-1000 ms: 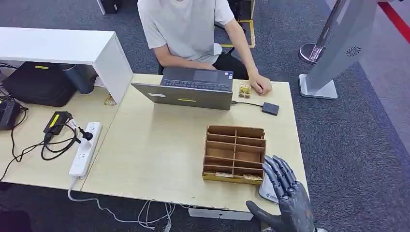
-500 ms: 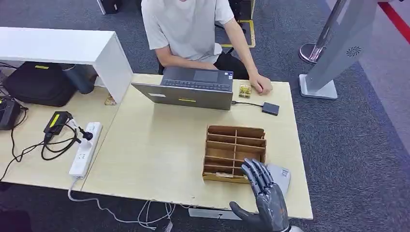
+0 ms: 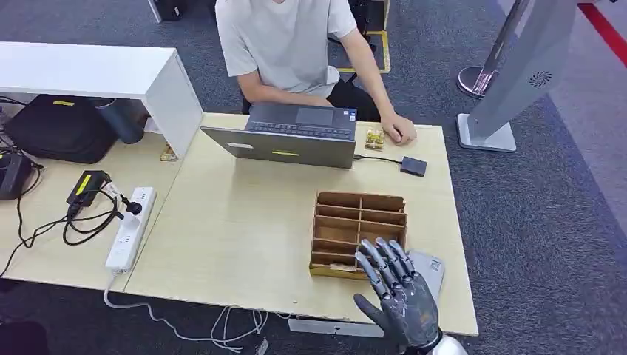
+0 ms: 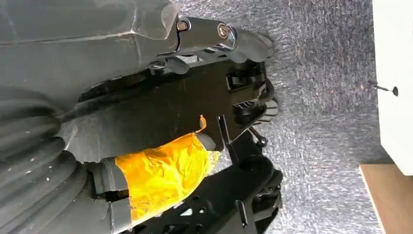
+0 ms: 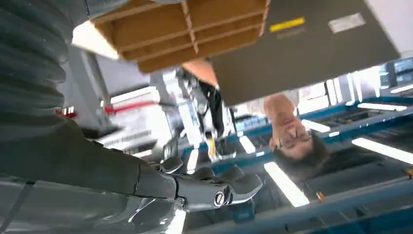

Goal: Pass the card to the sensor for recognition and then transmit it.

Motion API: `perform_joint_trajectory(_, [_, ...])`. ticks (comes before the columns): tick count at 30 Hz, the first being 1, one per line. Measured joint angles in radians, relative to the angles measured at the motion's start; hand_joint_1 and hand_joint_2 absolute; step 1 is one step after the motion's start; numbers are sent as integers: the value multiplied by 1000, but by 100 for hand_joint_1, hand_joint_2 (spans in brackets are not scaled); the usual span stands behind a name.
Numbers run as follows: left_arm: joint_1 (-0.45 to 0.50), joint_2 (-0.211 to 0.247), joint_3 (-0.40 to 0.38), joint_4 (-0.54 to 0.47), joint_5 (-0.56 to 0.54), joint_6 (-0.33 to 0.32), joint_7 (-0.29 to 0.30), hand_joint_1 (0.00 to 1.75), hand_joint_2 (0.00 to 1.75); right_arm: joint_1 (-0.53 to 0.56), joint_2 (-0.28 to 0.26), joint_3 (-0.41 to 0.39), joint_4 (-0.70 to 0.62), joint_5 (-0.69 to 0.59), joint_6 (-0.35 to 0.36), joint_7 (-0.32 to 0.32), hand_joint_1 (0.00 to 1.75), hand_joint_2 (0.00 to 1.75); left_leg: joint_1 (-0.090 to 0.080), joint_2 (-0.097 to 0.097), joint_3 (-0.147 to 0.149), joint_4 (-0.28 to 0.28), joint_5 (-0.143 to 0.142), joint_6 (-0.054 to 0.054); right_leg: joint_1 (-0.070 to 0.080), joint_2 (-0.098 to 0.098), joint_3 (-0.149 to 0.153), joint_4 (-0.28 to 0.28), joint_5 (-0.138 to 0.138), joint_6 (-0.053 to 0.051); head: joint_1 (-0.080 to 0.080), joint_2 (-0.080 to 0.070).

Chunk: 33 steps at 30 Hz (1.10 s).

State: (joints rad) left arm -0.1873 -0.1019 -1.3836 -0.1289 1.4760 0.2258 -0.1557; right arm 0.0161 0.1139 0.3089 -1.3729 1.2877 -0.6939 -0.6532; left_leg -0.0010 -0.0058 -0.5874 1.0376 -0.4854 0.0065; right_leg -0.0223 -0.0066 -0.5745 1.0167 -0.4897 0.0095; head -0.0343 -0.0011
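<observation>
Looking down from the head view, the right hand [image 3: 397,294], fingers spread and empty, hovers over the near right corner of a cardboard divider box [image 3: 359,235], partly hiding the grey sensor [image 3: 431,267] beside it. A laptop [image 3: 290,137] and a seated person [image 3: 292,46] lie beyond. The card cannot be made out. From the right wrist view, the box [image 5: 180,29] and laptop [image 5: 297,48] appear close. From the left wrist view, the left hand [image 4: 160,122] hangs over carpet [image 4: 321,112]; its finger state cannot be told.

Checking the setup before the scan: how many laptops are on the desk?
1. The laptop sits open at the desk's far edge, in front of the seated person, beyond the cardboard organizer.
</observation>
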Motion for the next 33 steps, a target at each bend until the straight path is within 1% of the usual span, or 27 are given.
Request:
perform_joint_trajectory(1, [-1,0,-3,0,0,0,2,0,175,3,19,-44,1,18,0,-18,0,175,0,0,0,0,0,0,0,0,0,0,0,0,0,0])
perform_joint_trajectory(3, [-2,0,-9,0,0,-1,4,0,175,6,51,-124,4,40,0,-27,0,175,0,0,0,0,0,0,0,0,0,0,0,0,0,0])
perform_joint_trajectory(5, [-3,0,-14,0,0,-1,6,0,175,9,71,-180,9,52,0,-30,0,175,0,0,0,0,0,0,0,0,0,0,0,0,0,0])
perform_joint_trajectory(7, [-3,0,-21,0,-1,-2,8,0,175,13,86,-214,11,65,0,-29,0,175,0,0,0,0,0,0,0,0,0,0,0,0,0,0])
perform_joint_trajectory(9, [-4,0,-24,0,-3,-2,9,0,175,14,97,-241,15,79,0,-14,0,175,0,0,0,0,0,0,0,0,0,0,0,0,0,0])
perform_joint_trajectory(13, [-5,0,-29,0,-2,-2,10,0,175,14,102,-271,31,96,0,31,0,175,0,0,0,0,0,0,0,0,0,0,0,0,0,0])
perform_joint_trajectory(20, [-5,0,-29,0,2,-2,10,0,175,24,101,-296,60,91,0,46,0,175,0,0,0,0,0,0,0,0,0,0,0,0,0,0])
perform_joint_trajectory(27, [-5,0,-29,0,4,-2,9,0,175,30,101,-299,78,88,0,46,0,175,0,0,0,0,0,0,0,0,0,0,0,0,0,0])
perform_joint_trajectory(33, [-5,0,-29,0,11,-1,9,0,175,58,101,-305,91,70,0,27,0,175,0,0,0,0,0,0,0,0,0,0,0,0,0,0])
